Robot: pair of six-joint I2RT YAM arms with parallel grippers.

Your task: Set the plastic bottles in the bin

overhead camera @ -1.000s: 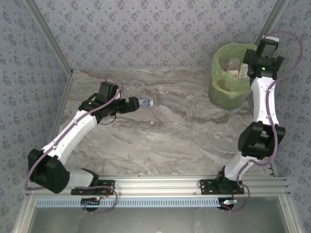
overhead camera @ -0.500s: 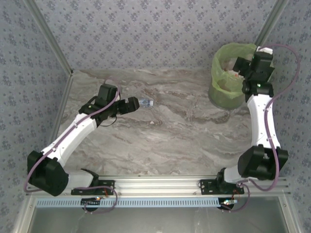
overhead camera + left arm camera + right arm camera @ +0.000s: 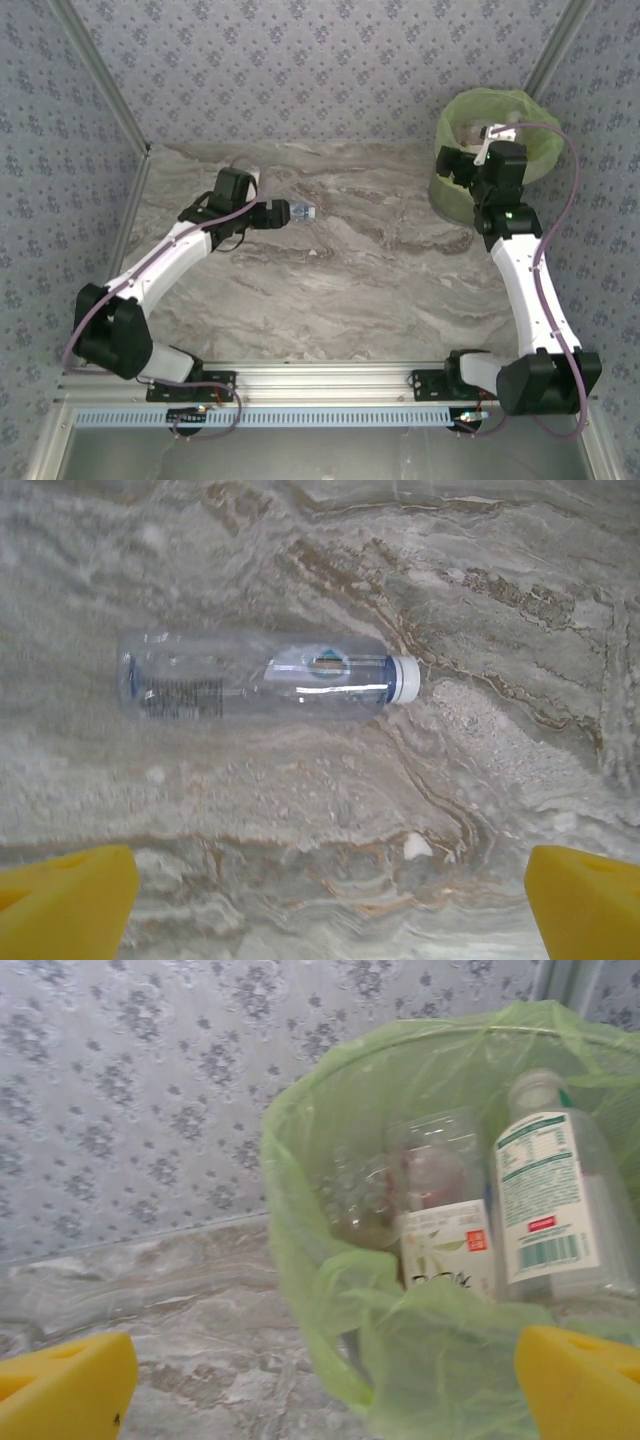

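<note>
Clear cylindrical bottle (image 3: 265, 675) lies on veined marble (image 3: 500, 630); left pincer (image 3: 322, 905) and right pincer (image 3: 322, 1390) gape wide.

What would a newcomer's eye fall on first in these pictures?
First, the lime-green bin at the table's far right corner, with several bottles already inside. Next, a single clear bottle lying on its side on the marble table, just ahead of the open left gripper.

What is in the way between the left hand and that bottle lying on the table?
Nothing visible. The clear bottle lies alone on the bare marble table, and the left hand faces it, open, with only tabletop between them.
</note>
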